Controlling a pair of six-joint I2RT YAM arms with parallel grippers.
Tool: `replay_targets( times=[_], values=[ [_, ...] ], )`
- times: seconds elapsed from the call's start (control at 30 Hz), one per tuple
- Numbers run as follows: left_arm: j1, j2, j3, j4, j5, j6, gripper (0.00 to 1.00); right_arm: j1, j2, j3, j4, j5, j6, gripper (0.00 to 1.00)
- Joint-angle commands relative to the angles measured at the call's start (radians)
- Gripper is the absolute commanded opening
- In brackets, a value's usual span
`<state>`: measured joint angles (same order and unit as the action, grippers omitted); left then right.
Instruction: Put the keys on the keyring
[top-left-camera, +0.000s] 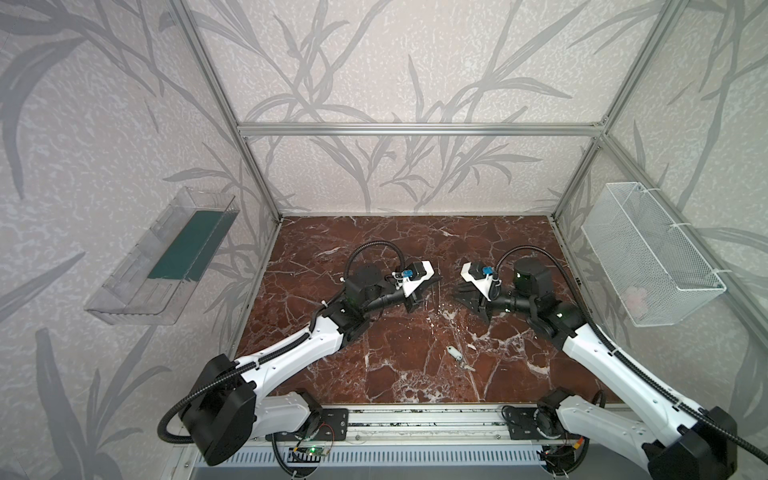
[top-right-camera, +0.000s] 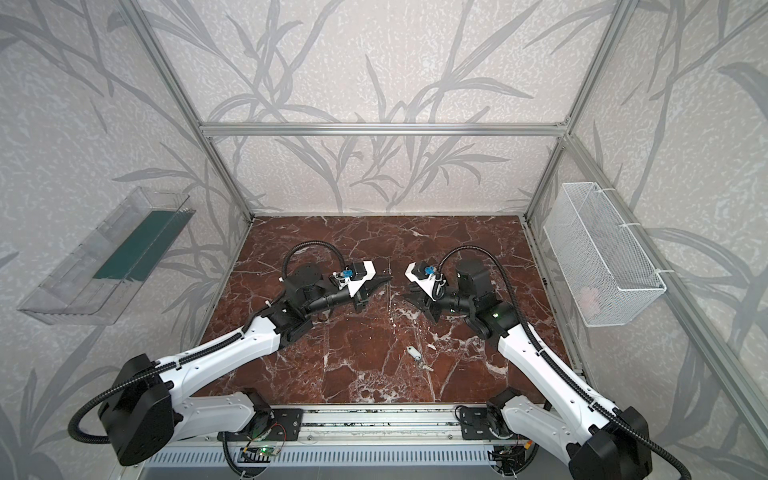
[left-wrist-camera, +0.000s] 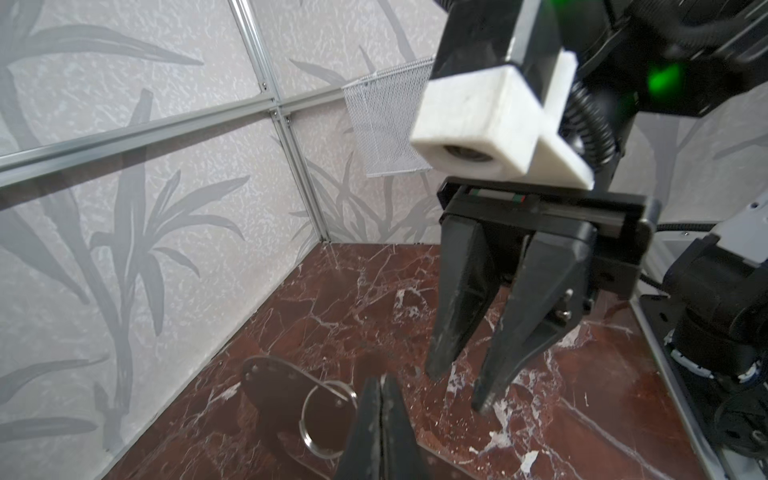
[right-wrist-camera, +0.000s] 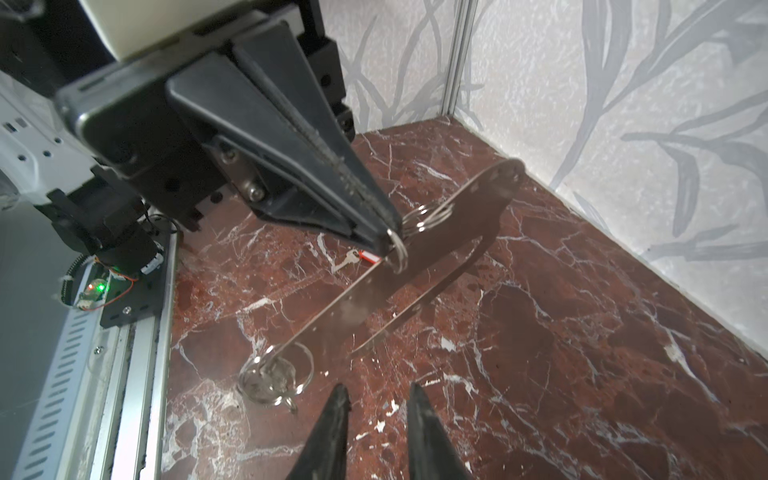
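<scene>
Keyring (right-wrist-camera: 361, 301) in left hand (right-wrist-camera: 388, 232); red-tagged key (right-wrist-camera: 353, 261) on marble (right-wrist-camera: 582, 332).

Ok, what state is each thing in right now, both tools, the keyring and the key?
left tool: shut on the keyring.
right tool: open, holding nothing.
keyring: hanging tilted from the left tool.
tagged key: loose on the table, not on the keyring.

My count: grippers 2 (left gripper (right-wrist-camera: 390, 237), right gripper (left-wrist-camera: 459, 389)) | keyring (right-wrist-camera: 361, 303) 1 | key (right-wrist-camera: 351, 261) in view 1 | split rings (right-wrist-camera: 428, 216) several, I can't fix the number | wire basket (top-left-camera: 652, 257) 1 | clear bin (top-left-camera: 124, 282) 1
</scene>
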<state>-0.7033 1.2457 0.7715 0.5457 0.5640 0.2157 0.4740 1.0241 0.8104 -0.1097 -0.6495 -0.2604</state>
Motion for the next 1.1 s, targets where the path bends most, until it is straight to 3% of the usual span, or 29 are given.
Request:
replay_targets(
  times=[0.0,0.33,1.07],
  values=[
    [0.003,0.004,-0.015,0.164,0.064,-0.106,0.00,0.000,0.002,-0.015,0.146,-0.045,0.082,0.25],
    [0.004,0.059,-0.030,0.300,0.076,-0.193,0.00,-0.001,0.032,-0.054,0.341,-0.092,0.195,0.24],
    [0.005,0.058,-0.012,0.263,0.141,-0.177,0.00,-0.001,0.031,-0.085,0.449,-0.144,0.236,0.17]
  ],
)
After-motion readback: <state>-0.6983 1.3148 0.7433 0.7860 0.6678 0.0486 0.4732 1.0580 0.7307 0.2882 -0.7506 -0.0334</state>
